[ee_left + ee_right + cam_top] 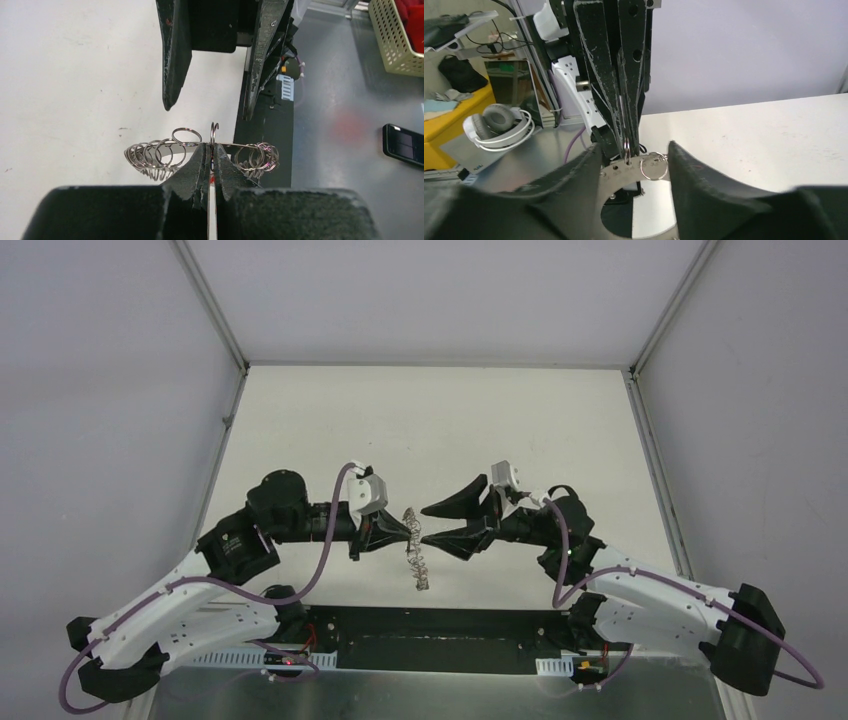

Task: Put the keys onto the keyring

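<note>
Pale grey panels (100, 390) on aluminium posts (210, 305) enclose a white tabletop (430, 420). Beyond its edge, a cream basket (395, 45) and a dark phone (404, 145) sit on a grey surface (340, 75); white headphones (499, 125) lie nearby.

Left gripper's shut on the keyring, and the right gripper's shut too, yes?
No: the right gripper is open, fingers apart either side of the keyring, per the right wrist view. The left gripper is shut on the keyring.
</note>
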You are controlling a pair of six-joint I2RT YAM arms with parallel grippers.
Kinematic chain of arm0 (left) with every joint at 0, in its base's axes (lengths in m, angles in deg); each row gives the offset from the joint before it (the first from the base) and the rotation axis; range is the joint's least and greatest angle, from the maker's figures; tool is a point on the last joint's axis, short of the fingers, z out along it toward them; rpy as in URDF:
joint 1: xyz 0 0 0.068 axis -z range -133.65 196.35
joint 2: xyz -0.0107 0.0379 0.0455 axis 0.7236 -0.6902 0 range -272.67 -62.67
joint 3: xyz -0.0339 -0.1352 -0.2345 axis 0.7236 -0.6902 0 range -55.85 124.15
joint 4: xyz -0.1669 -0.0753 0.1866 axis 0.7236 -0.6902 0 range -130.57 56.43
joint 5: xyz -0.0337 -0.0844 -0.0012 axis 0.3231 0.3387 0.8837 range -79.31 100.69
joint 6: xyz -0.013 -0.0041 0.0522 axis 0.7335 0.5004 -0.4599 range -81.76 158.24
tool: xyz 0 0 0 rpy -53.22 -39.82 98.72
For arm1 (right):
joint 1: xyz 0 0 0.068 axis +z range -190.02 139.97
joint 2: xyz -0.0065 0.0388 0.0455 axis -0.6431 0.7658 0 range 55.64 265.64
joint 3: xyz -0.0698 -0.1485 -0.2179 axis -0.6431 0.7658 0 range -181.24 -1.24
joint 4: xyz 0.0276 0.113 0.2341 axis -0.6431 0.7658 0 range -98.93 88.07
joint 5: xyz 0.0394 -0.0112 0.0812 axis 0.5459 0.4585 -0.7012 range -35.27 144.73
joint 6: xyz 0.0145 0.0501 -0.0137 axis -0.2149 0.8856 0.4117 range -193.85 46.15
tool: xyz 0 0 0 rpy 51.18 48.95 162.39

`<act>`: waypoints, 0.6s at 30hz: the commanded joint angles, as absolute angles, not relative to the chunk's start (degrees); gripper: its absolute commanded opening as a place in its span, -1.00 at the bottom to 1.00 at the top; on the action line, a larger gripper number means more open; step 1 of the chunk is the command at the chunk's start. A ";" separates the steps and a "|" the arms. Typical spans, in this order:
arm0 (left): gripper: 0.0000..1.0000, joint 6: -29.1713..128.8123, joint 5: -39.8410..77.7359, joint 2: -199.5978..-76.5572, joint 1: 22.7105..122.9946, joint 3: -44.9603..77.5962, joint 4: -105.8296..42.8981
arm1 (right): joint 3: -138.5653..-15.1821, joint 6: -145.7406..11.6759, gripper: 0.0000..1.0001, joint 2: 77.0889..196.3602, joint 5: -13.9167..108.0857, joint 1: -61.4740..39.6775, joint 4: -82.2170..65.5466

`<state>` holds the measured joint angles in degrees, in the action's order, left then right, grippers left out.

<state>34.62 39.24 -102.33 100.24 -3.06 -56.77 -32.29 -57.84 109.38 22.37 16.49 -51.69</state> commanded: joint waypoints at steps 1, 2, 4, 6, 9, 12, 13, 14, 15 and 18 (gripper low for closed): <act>-1.00 30.05 38.29 -104.15 99.93 4.56 -64.84 | -34.02 -59.88 0.18 105.82 24.43 16.66 -45.70; -1.00 29.24 38.41 -105.14 99.91 5.98 -67.37 | -34.26 -60.64 0.21 105.41 24.48 16.66 -44.48; -1.00 27.20 38.91 -107.61 99.92 9.30 -72.87 | -34.81 -61.13 0.21 105.13 24.53 16.66 -42.16; -1.00 25.23 39.20 -110.89 99.95 13.24 -78.47 | -35.34 -61.21 0.14 105.52 23.82 16.63 -41.41; -1.00 22.38 38.79 -114.78 99.94 18.19 -85.55 | -36.32 -60.62 0.00 107.34 22.40 16.66 -41.04; -1.00 20.42 36.78 -117.76 99.96 22.59 -91.59 | -37.64 -59.36 -0.07 110.28 21.42 16.66 -40.92; -1.00 19.80 36.11 -118.66 99.92 23.88 -92.79 | -38.03 -58.96 -0.08 111.29 21.05 16.62 -40.92; -1.00 19.25 35.58 -119.51 99.92 25.30 -94.28 | -38.49 -58.70 -0.09 112.16 20.60 16.68 -40.99; -1.00 18.68 35.22 -120.39 99.91 26.62 -96.37 | -38.84 -58.32 -0.10 112.96 20.14 16.70 -41.32; -1.00 17.60 34.33 -122.48 99.88 29.83 -100.26 | -39.66 -57.13 -0.11 115.34 18.99 16.75 -43.68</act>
